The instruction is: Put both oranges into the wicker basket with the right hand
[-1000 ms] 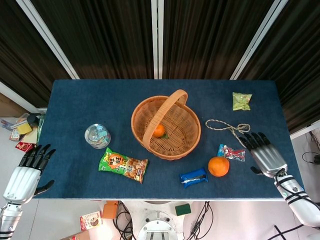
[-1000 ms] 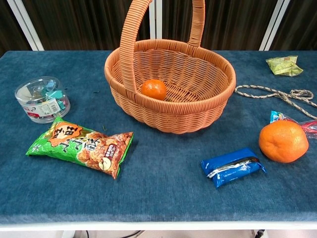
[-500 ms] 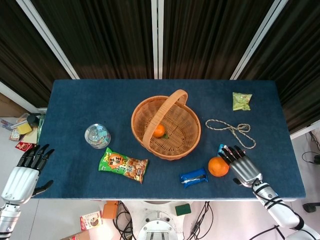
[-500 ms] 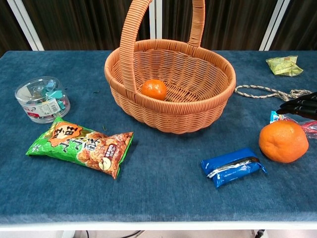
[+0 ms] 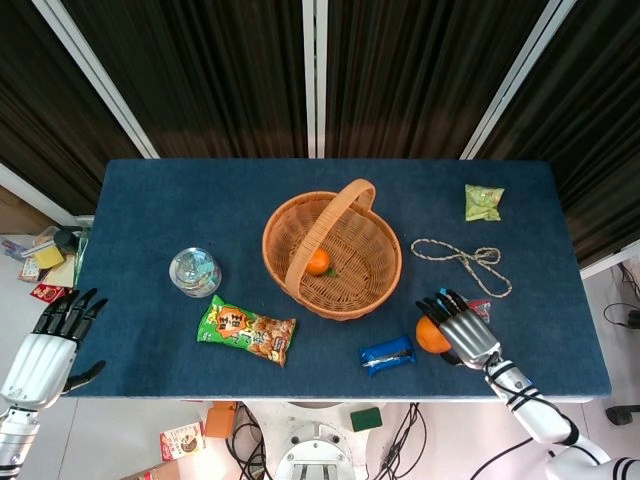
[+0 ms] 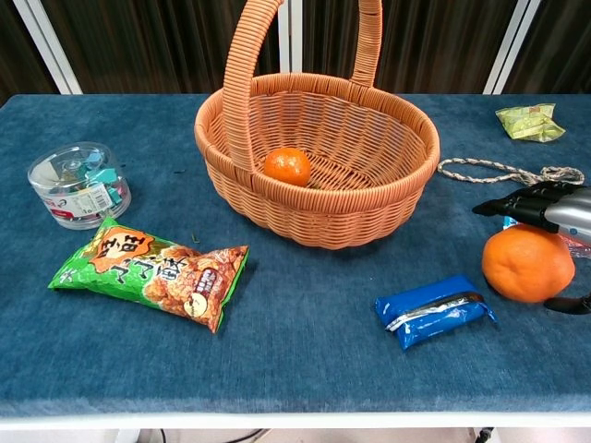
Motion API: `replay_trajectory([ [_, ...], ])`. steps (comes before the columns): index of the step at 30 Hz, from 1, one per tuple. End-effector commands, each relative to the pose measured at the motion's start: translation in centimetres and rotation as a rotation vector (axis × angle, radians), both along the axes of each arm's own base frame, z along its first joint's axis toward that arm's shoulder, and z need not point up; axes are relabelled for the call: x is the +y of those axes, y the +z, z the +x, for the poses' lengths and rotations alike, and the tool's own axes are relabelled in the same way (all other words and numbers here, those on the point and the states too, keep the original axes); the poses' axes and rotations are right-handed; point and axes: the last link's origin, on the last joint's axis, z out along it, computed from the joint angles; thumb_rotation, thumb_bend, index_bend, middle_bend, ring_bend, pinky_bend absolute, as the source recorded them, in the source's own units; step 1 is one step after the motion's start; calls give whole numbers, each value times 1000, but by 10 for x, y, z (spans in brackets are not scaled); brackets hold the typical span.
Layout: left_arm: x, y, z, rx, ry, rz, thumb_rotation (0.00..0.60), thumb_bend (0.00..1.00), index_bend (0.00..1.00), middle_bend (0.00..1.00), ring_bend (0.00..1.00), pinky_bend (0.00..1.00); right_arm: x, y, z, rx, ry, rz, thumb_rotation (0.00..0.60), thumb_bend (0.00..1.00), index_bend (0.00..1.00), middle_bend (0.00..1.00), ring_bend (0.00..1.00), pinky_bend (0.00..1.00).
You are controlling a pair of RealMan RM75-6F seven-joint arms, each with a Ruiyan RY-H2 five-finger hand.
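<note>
Beyond chest view's edge, left hand (image 5: 40,352) idle, fingers spread; right hand (image 6: 552,209) open over orange (image 6: 525,263).

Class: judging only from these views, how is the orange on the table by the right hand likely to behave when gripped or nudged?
The orange looks round, so a nudge would probably roll it. The right hand hovers over it; fingers may slide on its curved peel.

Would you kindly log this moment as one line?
right hand over table orange | basket orange placed | left hand idle
</note>
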Motion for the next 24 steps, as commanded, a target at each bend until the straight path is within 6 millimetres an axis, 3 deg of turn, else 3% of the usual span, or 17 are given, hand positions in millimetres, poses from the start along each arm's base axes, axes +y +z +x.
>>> replay_trajectory([
  [1, 0, 0, 0, 0, 1, 0, 600, 128, 101, 25, 0, 118, 0, -2, 0, -21, 9, -17, 600, 271, 106, 313, 288, 239],
  [3, 0, 0, 0, 0, 0, -1, 600, 128, 101, 25, 0, 117, 0, -2, -3, -6, 7, -14, 600, 287, 213, 377, 355, 313],
  [5, 0, 0, 0, 0, -1, -1, 600, 128, 101, 25, 0, 117, 1, -3, -5, 11, -3, -3, 600, 289, 256, 396, 381, 349],
  [10, -1, 0, 0, 0, 0, 0, 600, 127, 101, 25, 0, 118, 2, 1, -1, -5, 7, -21, 600, 301, 378, 420, 387, 360],
  [13, -1, 0, 0, -1, 1, 1, 600, 128, 101, 25, 0, 118, 1, 11, 10, -40, 42, -53, 600, 303, 403, 420, 387, 360],
  [19, 0, 0, 0, -2, 2, 3, 600, 128, 101, 25, 0, 118, -5, 46, 56, -127, 161, -160, 600, 303, 423, 413, 386, 360],
  [24, 0, -1, 1, 1, 1, 0, 600, 128, 101, 25, 0, 118, -25, 63, 113, -169, 277, -264, 600, 302, 437, 411, 385, 359],
])
